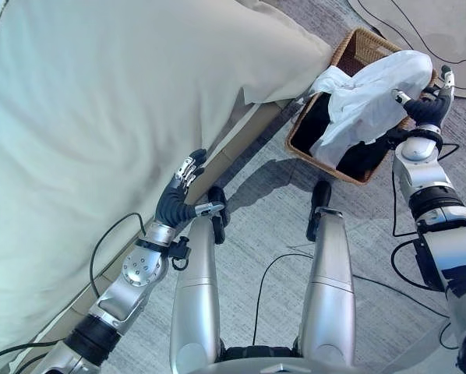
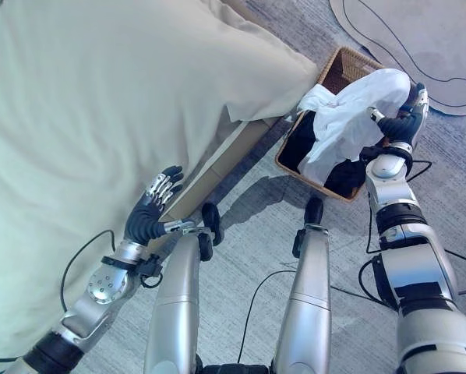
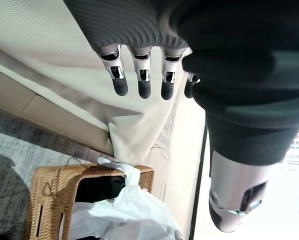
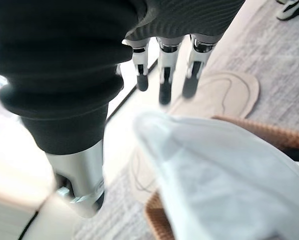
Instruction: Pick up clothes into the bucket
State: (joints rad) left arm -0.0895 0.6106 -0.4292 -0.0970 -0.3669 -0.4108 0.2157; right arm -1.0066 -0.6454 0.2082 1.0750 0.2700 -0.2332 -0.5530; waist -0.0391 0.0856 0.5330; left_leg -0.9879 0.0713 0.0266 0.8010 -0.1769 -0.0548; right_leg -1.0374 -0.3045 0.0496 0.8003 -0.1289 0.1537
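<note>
A brown wicker basket (image 1: 350,45) stands on the floor by the bed's corner. A large white garment (image 1: 365,101) is heaped over it and spills past the rim, with dark clothes (image 1: 320,123) underneath inside. My right hand (image 1: 429,105) is at the basket's far right edge, against the white garment (image 4: 219,170), with its fingers (image 4: 164,75) straight and nothing pinched. My left hand (image 1: 178,199) hangs open beside the bed's edge, away from the basket (image 3: 44,185), and holds nothing.
A bed with a cream duvet (image 1: 100,117) takes the whole left side, one corner of it hanging down near the basket. A pale rug (image 2: 420,39) lies beyond the basket. The floor is grey carpet (image 1: 264,226).
</note>
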